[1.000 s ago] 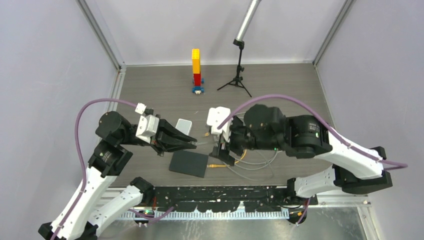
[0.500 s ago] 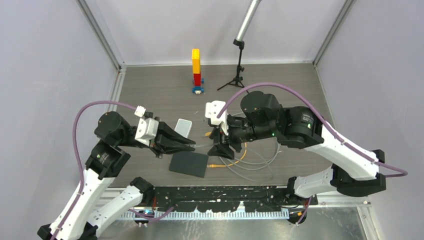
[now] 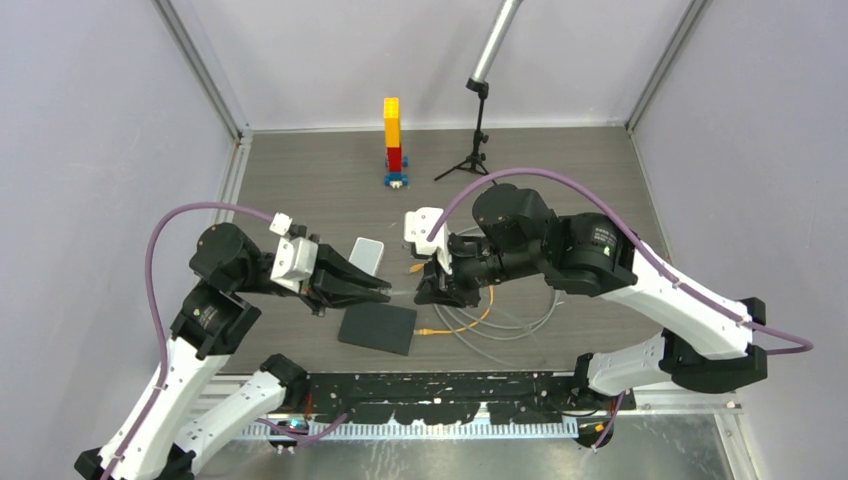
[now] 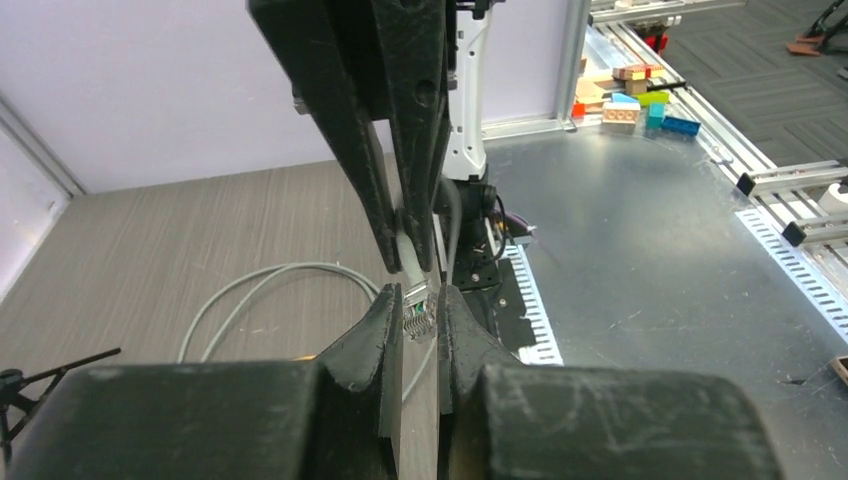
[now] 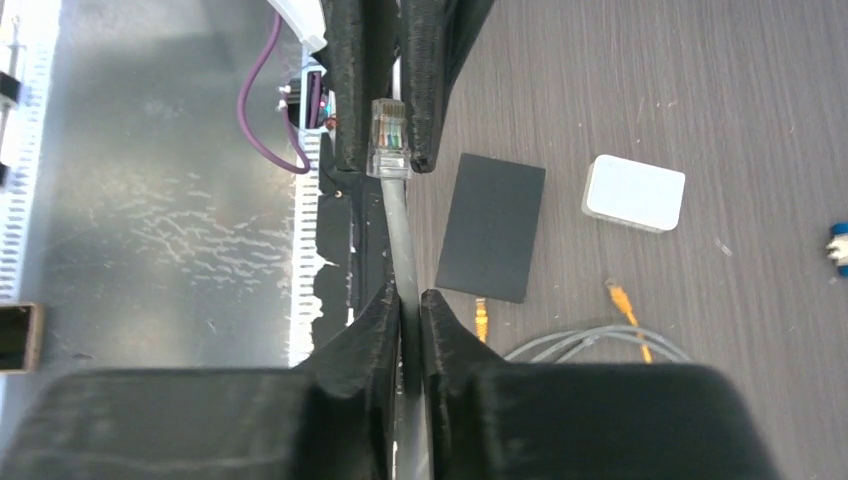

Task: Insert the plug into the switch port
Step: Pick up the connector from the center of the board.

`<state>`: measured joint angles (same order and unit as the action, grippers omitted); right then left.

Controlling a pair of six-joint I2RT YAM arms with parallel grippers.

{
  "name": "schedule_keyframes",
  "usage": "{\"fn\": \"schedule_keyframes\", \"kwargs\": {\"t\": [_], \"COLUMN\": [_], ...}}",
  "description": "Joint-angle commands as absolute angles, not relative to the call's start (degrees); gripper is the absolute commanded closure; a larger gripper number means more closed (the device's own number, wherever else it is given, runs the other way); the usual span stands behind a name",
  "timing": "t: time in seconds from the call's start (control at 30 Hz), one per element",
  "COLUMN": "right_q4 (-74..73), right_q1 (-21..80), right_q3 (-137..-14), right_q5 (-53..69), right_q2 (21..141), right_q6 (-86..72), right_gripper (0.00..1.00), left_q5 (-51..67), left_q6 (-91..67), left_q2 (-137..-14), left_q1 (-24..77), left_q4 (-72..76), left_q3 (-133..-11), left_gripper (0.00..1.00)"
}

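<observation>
The clear plug (image 5: 388,135) on the end of a grey cable (image 5: 398,225) hangs above the table, pinched at my left gripper (image 4: 420,302) tips, which are shut on it. Just behind the plug, my right gripper (image 5: 410,300) is shut on the same cable. In the top view both grippers meet nose to nose, left gripper (image 3: 383,290) and right gripper (image 3: 424,291). The small white box (image 3: 367,253) lies flat on the table just beyond the left gripper, and the white box (image 5: 635,192) also shows in the right wrist view. Its switch port is not visible.
A black flat pad (image 3: 378,327) lies below the grippers. Grey cable loops (image 3: 510,325) and an orange cable (image 3: 470,322) lie under the right arm. A yellow-red brick tower (image 3: 393,140) and a small tripod (image 3: 478,150) stand at the back.
My right gripper has moved left towards the left gripper and closed on the grey cable behind the plug. The left gripper has kept its hold on the plug, shifting only slightly.
</observation>
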<state>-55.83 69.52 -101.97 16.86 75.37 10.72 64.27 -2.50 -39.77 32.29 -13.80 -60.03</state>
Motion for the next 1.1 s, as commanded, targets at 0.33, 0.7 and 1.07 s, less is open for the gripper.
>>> {"fn": "schedule_keyframes", "kwargs": {"t": [0.33, 0.7, 1.07], "right_q4": [-44.47, -38.92, -35.59], "right_q1": [69.35, 69.4, 74.34], "right_q3": [-88.68, -77.83, -72.61], "right_q5": [6.85, -2.33, -15.27], "right_q2": [63.08, 55.65, 55.53], "right_q6": [23.37, 39.48, 49.64], "right_gripper": [0.99, 1.0, 1.0], "left_q5": [56.84, 50.28, 48.88], "left_q6": [-2.9, 2.8, 5.04], "left_q2": [-36.39, -36.81, -38.65], "left_q1": [32.57, 32.52, 32.52], "left_q4": [-12.34, -19.79, -22.38], "left_q3": [-58.79, -55.53, -54.97], "left_gripper": [0.38, 0.34, 0.35]}}
